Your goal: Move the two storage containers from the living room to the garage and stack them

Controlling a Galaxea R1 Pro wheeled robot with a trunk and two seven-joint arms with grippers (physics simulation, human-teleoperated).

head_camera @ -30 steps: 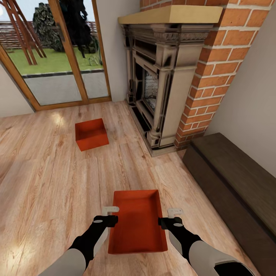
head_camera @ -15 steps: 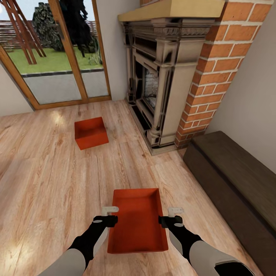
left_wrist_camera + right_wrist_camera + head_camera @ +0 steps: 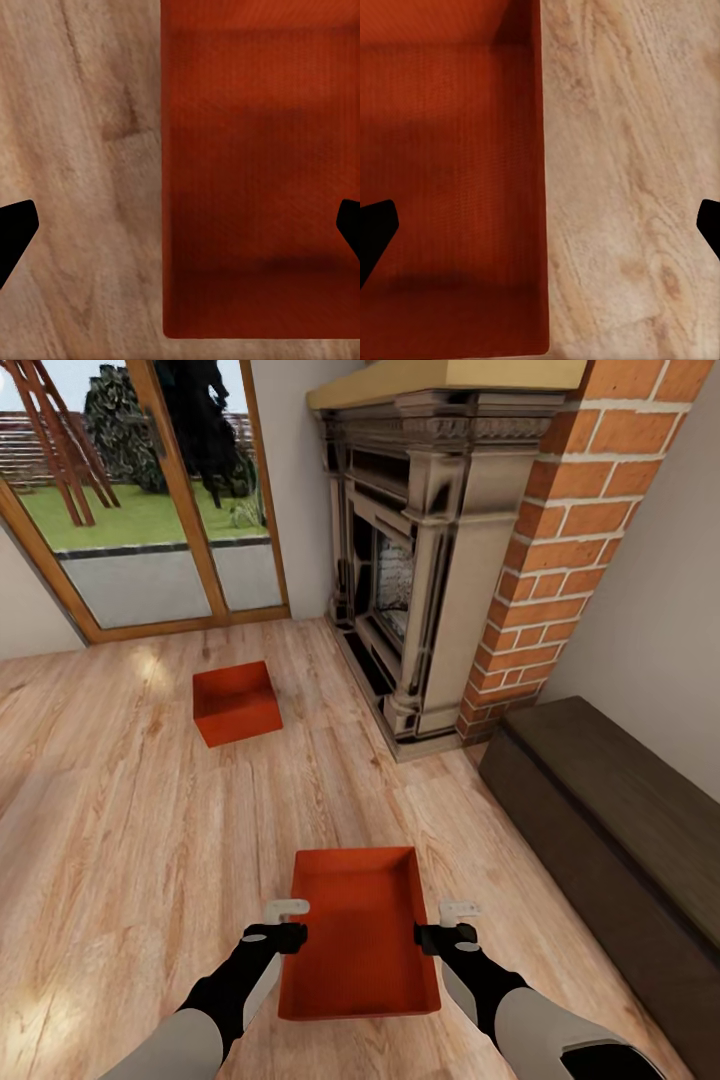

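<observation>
vs 1 s ago the whole head view has slid a bit: mantel and brick chimney sit higher in frame, far bin a touch higher too, so that reads as camera motion, not things moving. arms and near bin keep abt the same spot in frame.

l to r: wood-framed glass doors [image 3: 150, 530] at far left w/ garden behind. far storage container [image 3: 236, 703] sits on the wood-plank flooring [image 3: 120, 840] near the doors, well apart from both claws; red-orange, thin upright walls, lidless, nothing inside.

left claw [image 3: 287, 922] hangs over the near storage container [image 3: 358, 932] at its left long wall. in left wrist view the claw [image 3: 180, 229] is spread wide, dark fingertips [image 3: 15, 232] at the frame edges, one over bare planks and one over the bin's inside, wall edge between them. near container [image 3: 259, 180] is same red-orange, flat base, rectangular, empty, long axis running away from the robot.

right claw [image 3: 445, 923] mirrors it at the right long wall. right wrist view: claw [image 3: 540, 229] also spread, the bin wall between the tips, container [image 3: 450, 172] inside on one side, floor on the other. can't tell if the tips touch the walls.

fireplace mantel [image 3: 420, 560] and brick chimney [image 3: 560, 540] stand beyond; long dark brown chest [image 3: 610, 830] along the right wall.
</observation>
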